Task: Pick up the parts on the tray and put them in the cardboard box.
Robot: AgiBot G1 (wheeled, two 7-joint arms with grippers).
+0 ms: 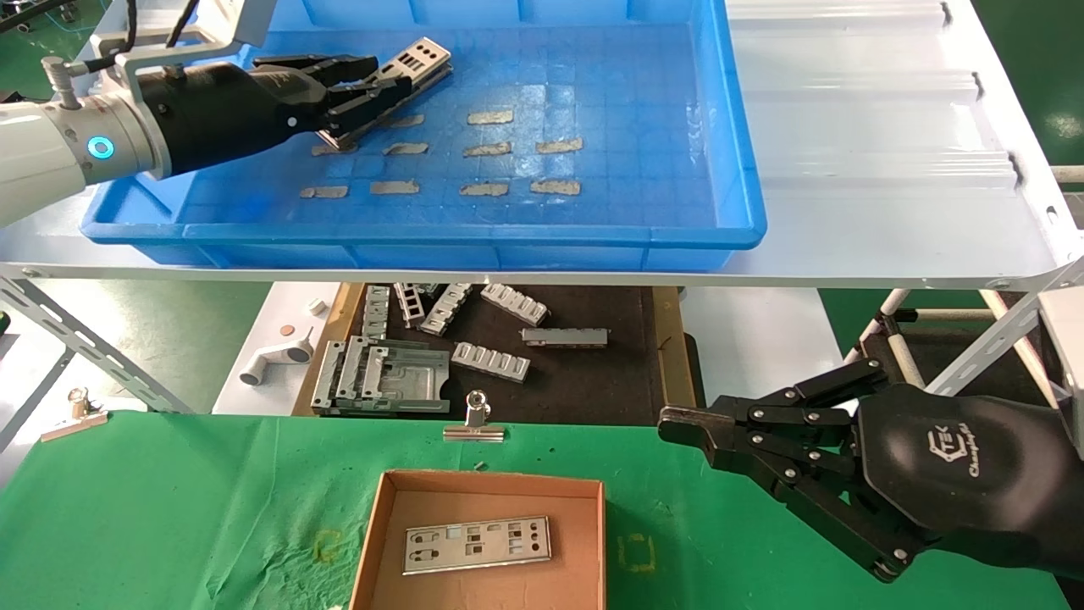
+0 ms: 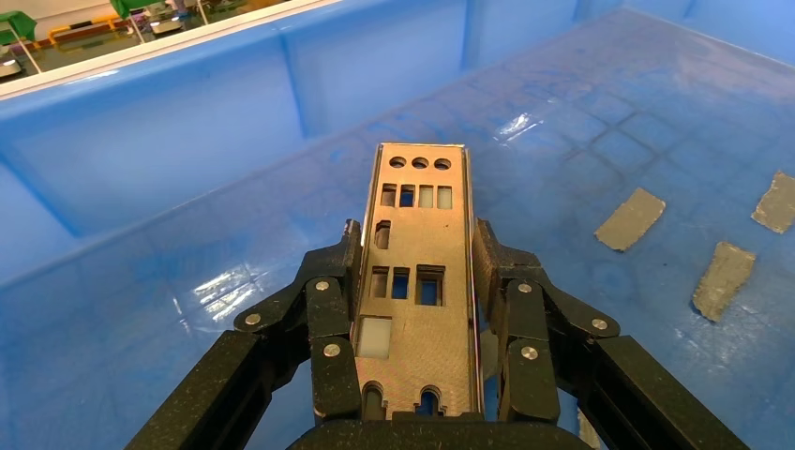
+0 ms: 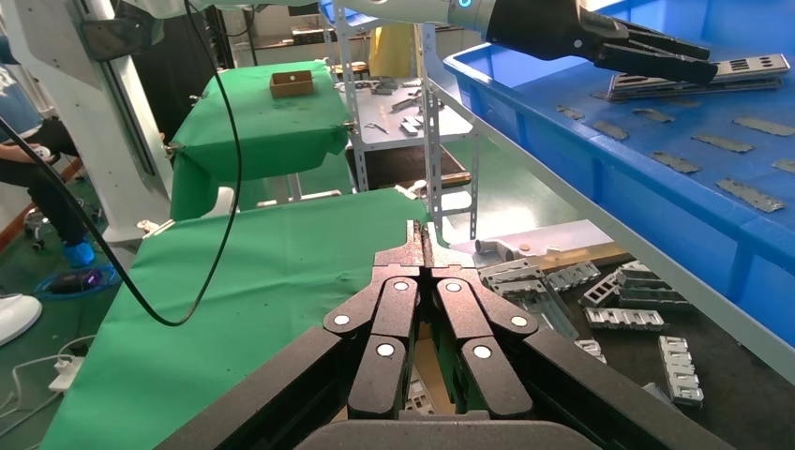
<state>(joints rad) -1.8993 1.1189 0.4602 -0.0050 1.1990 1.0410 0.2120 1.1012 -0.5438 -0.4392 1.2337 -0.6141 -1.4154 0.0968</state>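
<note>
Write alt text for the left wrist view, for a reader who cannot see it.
The left gripper is closed on the long edges of a thin silver metal plate punched with round and rectangular holes, above the gridded floor of the blue tray. A few tan tape strips lie on the tray floor off to one side.

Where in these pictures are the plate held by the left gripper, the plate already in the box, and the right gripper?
held plate (image 2: 412, 281): left wrist view, middle of its face.
boxed plate (image 1: 477, 545): head view, centre of plate.
right gripper (image 3: 421, 242): right wrist view, between the shut fingertips.
</note>
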